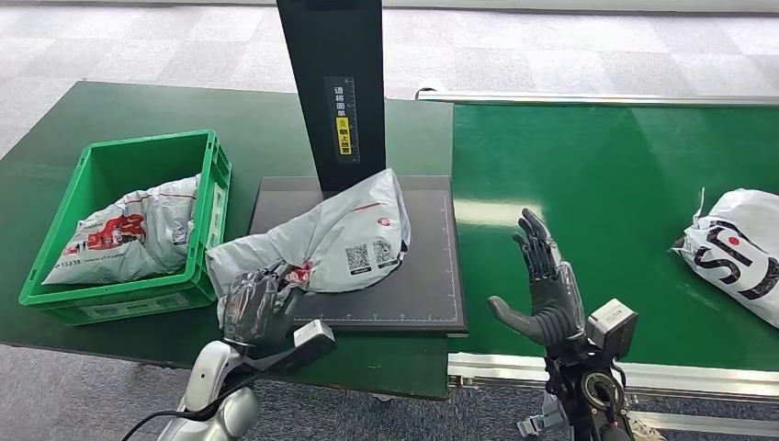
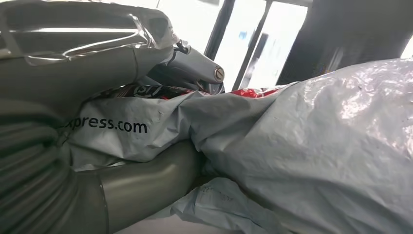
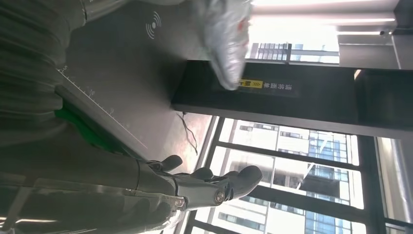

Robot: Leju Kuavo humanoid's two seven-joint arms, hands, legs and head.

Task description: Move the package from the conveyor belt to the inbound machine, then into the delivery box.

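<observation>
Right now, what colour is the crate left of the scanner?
Green crate, clearest in the head view.

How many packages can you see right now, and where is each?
3. One lies in the green crate: package. One above the black scanner plate, gripped by the left robot hand. One on the conveyor belt. More may be hidden in the crate.

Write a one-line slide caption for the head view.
Left hand grips the grey package above the scanner plate; right hand open above the conveyor belt.
</observation>
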